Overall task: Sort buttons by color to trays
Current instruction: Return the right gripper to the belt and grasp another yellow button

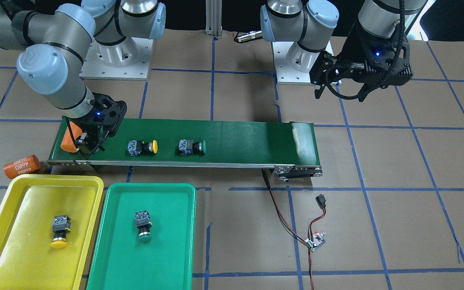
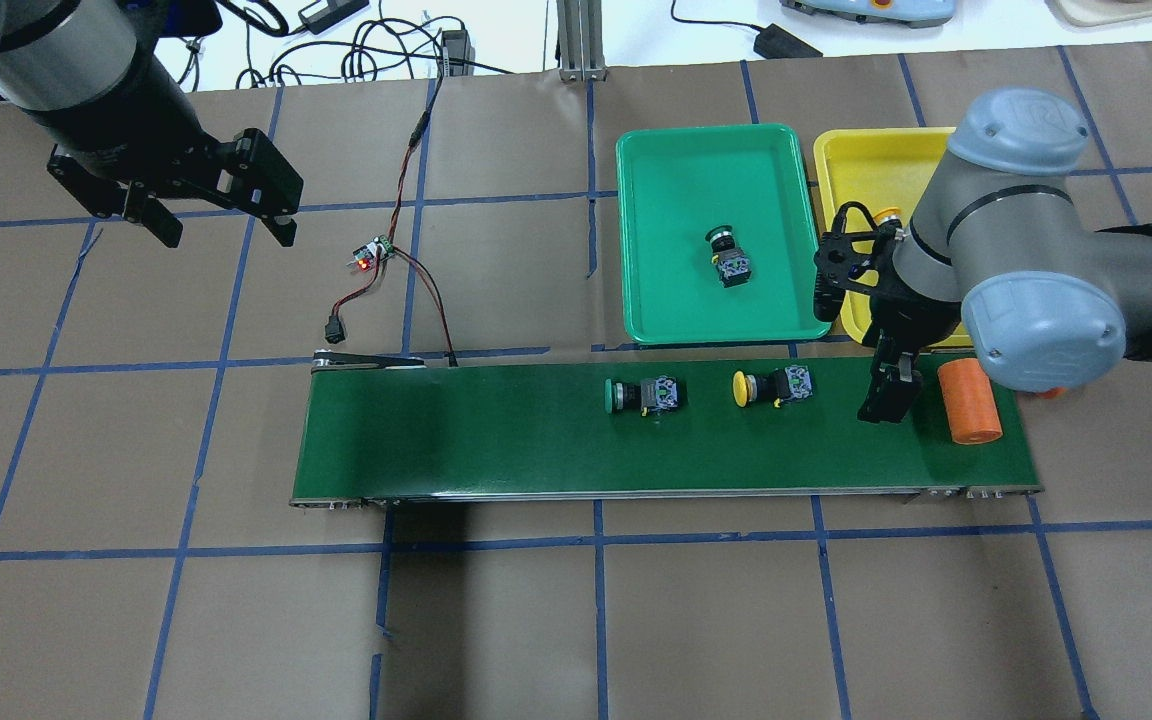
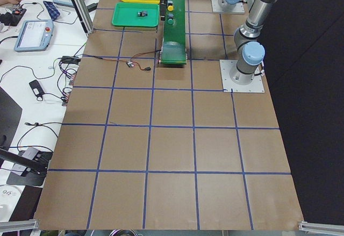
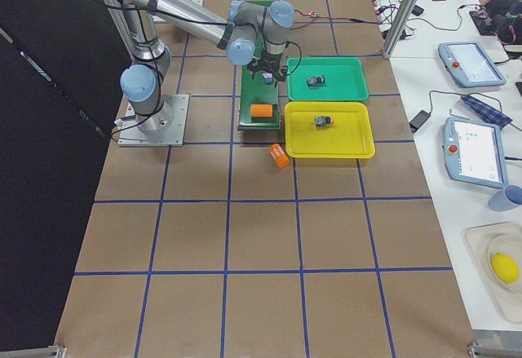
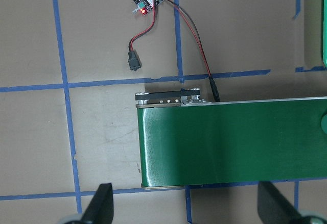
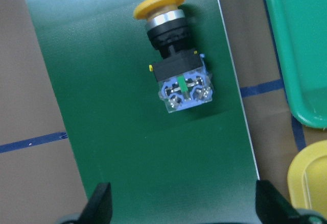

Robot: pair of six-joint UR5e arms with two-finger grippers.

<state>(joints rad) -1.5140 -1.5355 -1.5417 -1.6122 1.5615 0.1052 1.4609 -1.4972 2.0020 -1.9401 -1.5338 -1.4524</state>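
On the dark-green belt a yellow-capped button lies on its side, and a green-capped button lies further along. My right gripper hangs open just above the belt, between the yellow-capped button and an orange cylinder, holding nothing. The yellow tray holds one yellow-capped button. The green tray holds one green-capped button. My left gripper is open and empty, high beyond the belt's other end.
An orange cylinder lies on the conveyor belt beside my right gripper. A second orange cylinder rests on the table by the yellow tray. A small controller board with red-black wires sits near the belt's far end.
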